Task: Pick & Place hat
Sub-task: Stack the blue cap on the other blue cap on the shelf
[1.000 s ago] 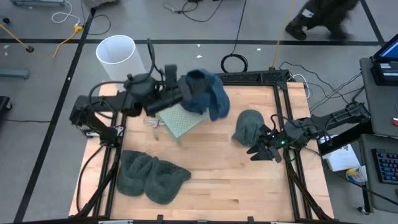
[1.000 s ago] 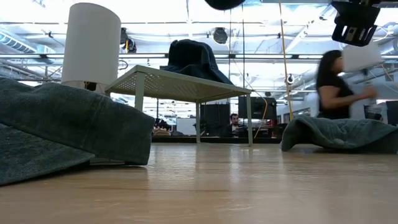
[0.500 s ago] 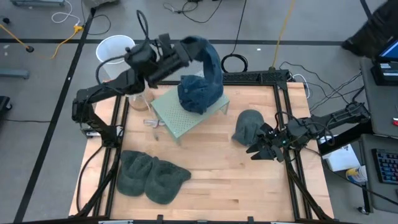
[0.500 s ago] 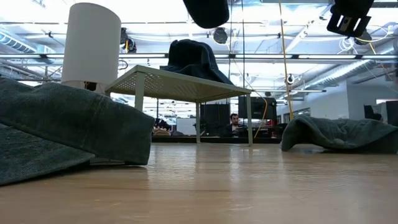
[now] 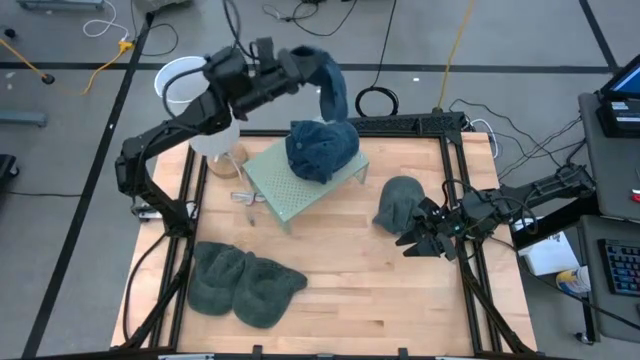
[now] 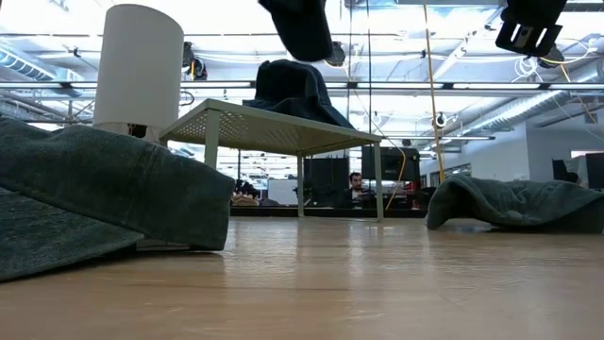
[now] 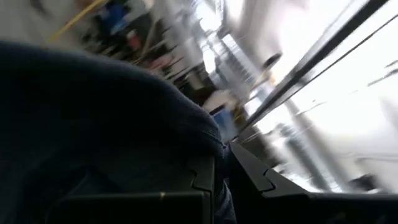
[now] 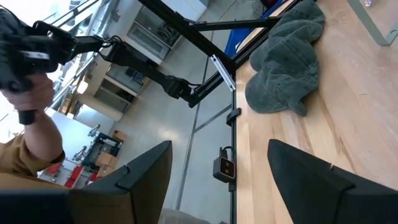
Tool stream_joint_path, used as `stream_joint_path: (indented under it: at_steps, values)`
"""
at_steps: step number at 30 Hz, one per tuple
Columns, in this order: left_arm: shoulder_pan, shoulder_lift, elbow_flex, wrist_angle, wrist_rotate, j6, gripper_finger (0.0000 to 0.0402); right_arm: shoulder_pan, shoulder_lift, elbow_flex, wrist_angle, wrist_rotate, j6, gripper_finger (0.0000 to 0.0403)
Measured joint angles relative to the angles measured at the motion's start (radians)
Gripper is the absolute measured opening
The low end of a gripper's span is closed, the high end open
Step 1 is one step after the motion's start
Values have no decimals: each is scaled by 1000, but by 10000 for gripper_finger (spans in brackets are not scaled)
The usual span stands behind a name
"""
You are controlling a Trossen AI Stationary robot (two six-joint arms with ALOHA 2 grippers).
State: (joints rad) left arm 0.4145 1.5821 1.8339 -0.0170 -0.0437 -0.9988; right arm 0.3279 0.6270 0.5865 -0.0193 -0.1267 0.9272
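Note:
A dark blue hat [image 5: 326, 78] hangs high over the table's far edge, held by my left gripper [image 5: 292, 64], which is shut on it. The low view shows its bottom end [image 6: 302, 28] at the top of the picture. A second blue hat [image 5: 320, 150] lies on a small pale-green stand [image 5: 290, 195]. A grey-green hat [image 5: 400, 205] lies on the table's right part, and my right gripper [image 5: 420, 240] hovers open just near of it. Two more grey-green hats [image 5: 245, 282] lie at the near left. My left gripper [image 7: 217, 163] pinches the blue hat's cloth [image 7: 186, 134] between its two fingers at the hat's upper end [image 5: 306, 58]. The fingers come roughly level from the table's left. The hat is lifted clear and hangs slack below them.
A tall white cylinder [image 5: 188, 88] stands at the far left corner, close under the left arm. Small clear items [image 5: 245, 196] lie beside the stand. A black frame [image 5: 470, 280] edges the table. Bare wood [image 5: 350, 270] lies at the near middle.
My left gripper has carried the blue hat from over the stand toward the table's far edge, still shut on it. The held hat now hangs clear of the blue hat on the stand. The right arm has kept still.

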Motion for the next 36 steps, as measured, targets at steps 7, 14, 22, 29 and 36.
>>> stream_joint_path:
  at_steps: [7,14,22,29,36]
  values:
    - [16,2,0,-311,-2,6,22,0,0,0,0,1,0,256]
    - [15,2,0,-433,6,4,22,0,0,0,0,26,-4,256]
    - [13,2,0,-443,-61,2,22,0,0,0,0,26,-7,256]
    - [2,91,0,-444,-30,-18,22,0,0,0,0,26,-12,256]
    - [3,115,-1,-488,-28,-35,22,0,0,0,0,24,-3,256]
